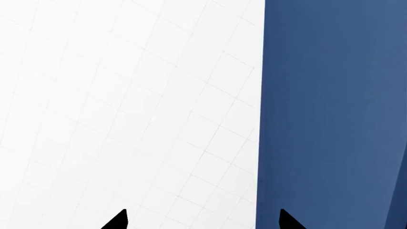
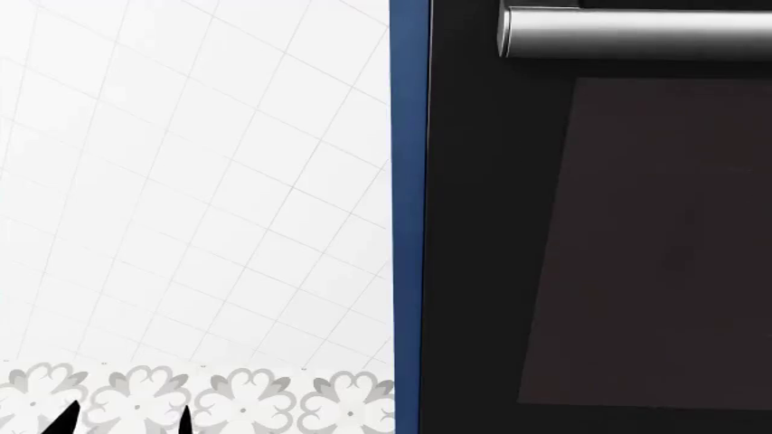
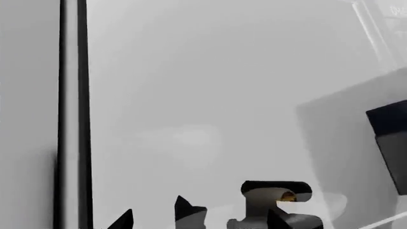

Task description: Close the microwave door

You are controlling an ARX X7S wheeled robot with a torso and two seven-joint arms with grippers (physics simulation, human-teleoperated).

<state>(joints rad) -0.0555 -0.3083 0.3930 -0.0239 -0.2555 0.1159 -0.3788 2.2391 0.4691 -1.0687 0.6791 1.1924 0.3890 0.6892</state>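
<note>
At the lower left of your head view, two black fingertips (image 2: 183, 419) of the left gripper (image 2: 121, 423) stand apart, gripping nothing. Beyond them a blue cabinet edge (image 2: 409, 217) borders a dark oven door (image 2: 603, 244) under its steel handle (image 2: 637, 33). You cannot tell the right gripper's opening, and no microwave door shows anywhere.

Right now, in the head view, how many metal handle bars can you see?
1: a metal handle bar across the top of the black oven door, at upper right. Others may lie outside the frame.
</note>
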